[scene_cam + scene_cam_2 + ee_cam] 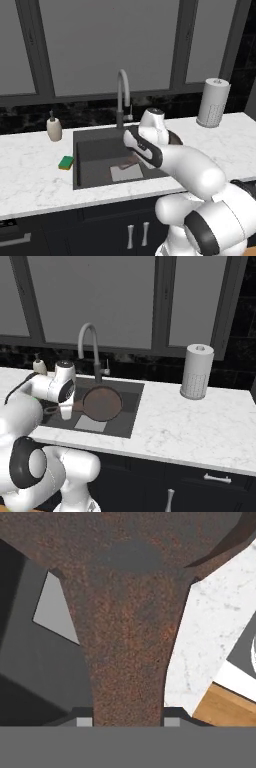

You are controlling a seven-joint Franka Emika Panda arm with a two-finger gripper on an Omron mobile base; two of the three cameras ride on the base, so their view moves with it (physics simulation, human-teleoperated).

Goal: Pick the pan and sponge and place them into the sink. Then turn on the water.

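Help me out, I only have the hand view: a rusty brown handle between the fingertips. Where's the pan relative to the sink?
Observer: The gripper is shut on the handle of the pan, which hangs over the right side of the sink.
Operator: And the sponge?
Observer: The sponge lies on the counter left of the sink, not in it.
Operator: Water running?
Observer: No stream comes from the faucet.

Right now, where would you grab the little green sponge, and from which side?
Grab the sponge across its two long sides, coming straight down from above. It lies flat on the marble countertop just left of the sink, with open space around it, so the end effector can drop over it.
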